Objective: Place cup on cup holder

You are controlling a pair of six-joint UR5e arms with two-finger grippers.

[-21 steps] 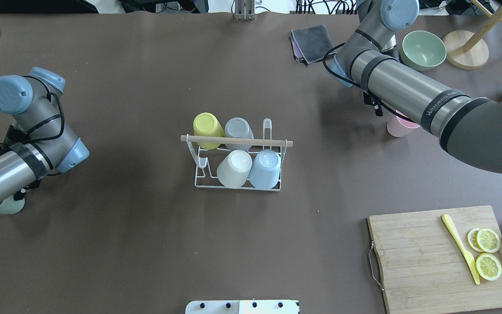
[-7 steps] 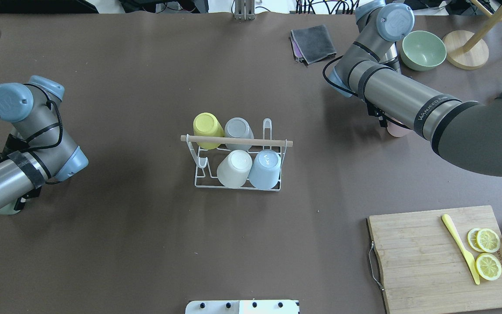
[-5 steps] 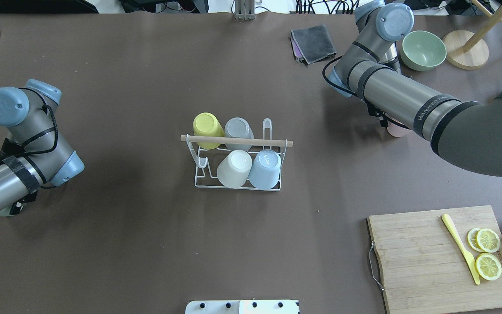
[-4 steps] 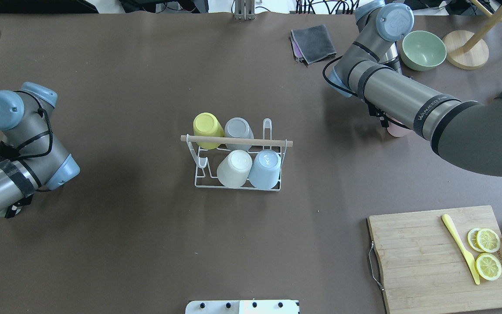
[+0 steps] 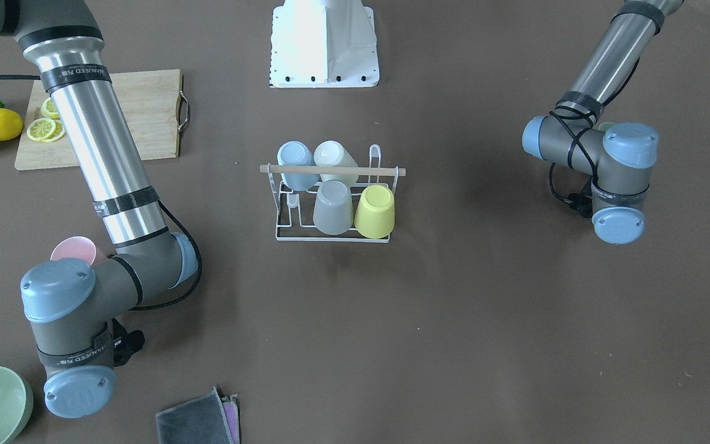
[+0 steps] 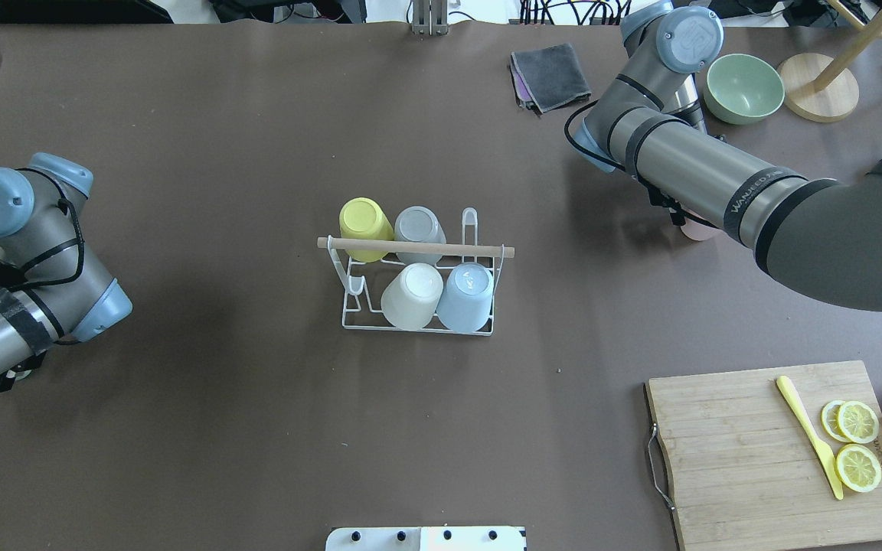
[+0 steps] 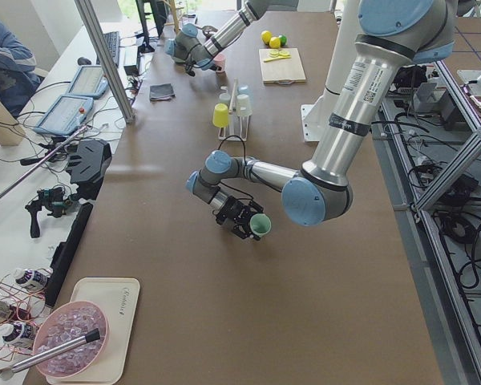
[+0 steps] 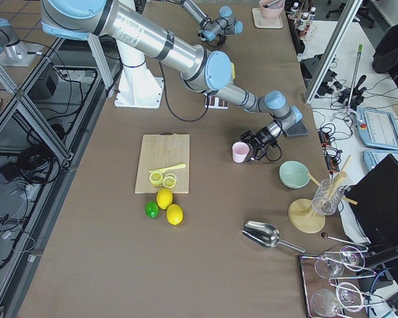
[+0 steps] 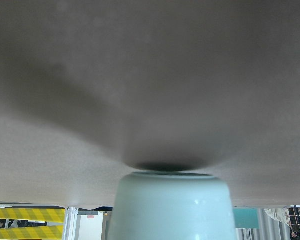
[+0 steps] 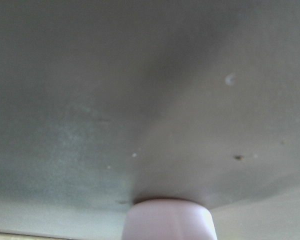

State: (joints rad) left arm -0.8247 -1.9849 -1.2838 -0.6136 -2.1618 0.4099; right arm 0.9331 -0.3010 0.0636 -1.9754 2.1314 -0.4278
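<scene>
- The brown worktop (image 6: 257,428) is carrying everything.
- The cup holder (image 6: 418,246), a white wire rack with a pale wooden rod across its top, is standing mid-worktop. It is bearing a yellow cup (image 6: 365,218), a grey cup (image 6: 419,226), a cream cup (image 6: 413,295) and a pale blue cup (image 6: 465,297), all upturned.
- The left pincer (image 7: 247,224) is sitting at a mint cup (image 7: 260,225), well apart from the rack; I cannot tell its grip.
- The right pincer (image 8: 251,148) is sitting at a pink cup (image 8: 240,152); again I cannot tell.

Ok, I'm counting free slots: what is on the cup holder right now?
Four upturned cups sit on the cup holder: yellow cup, grey cup, cream cup, light blue cup. Two prongs stand bare: far prong, near prong. The prongs under the cups are covered.
</scene>
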